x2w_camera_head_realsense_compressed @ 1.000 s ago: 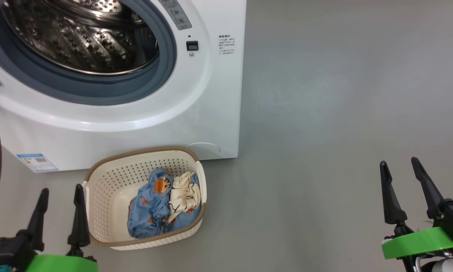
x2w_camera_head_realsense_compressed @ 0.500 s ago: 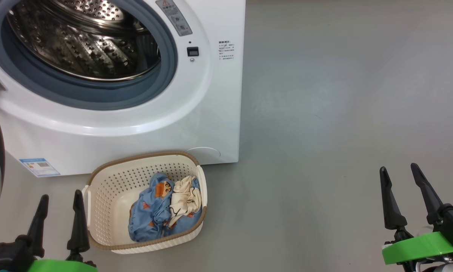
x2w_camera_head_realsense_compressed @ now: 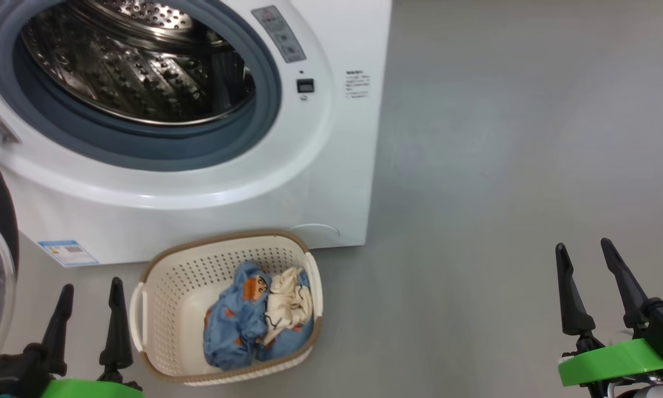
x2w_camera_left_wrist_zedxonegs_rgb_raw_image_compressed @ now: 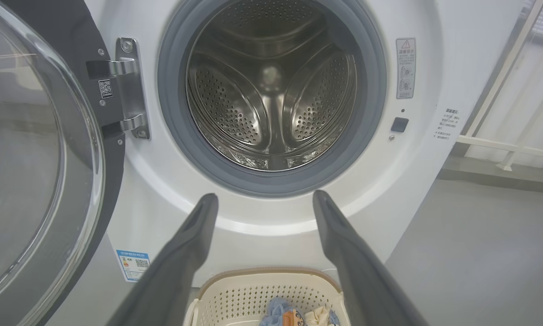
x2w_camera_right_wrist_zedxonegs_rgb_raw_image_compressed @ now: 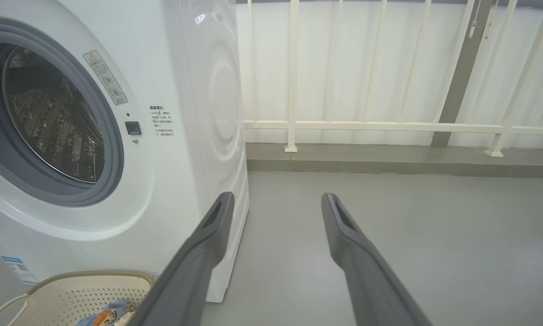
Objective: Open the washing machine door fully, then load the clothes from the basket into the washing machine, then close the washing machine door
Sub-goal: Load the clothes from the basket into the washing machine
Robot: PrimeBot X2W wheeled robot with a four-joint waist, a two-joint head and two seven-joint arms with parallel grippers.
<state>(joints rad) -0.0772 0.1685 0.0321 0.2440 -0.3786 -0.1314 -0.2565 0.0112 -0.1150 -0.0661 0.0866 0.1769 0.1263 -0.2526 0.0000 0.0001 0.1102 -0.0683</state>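
Washing machine door [x2w_camera_left_wrist_zedxonegs_rgb_raw_image_compressed: 36,158] swung open, hinged left of washing machine [x2w_camera_head_realsense_compressed: 331,143]. Basket [x2w_camera_head_realsense_compressed: 160,309] on floor [x2w_camera_head_realsense_compressed: 503,166] just before the machine's front; clothes [x2w_camera_head_realsense_compressed: 254,323] heaped in its right end. Left gripper [x2w_camera_head_realsense_compressed: 90,284], right gripper [x2w_camera_head_realsense_compressed: 582,244]: fingers spread, empty.

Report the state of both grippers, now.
Left gripper: open, holding nothing, beside the basket.
Right gripper: open, holding nothing.
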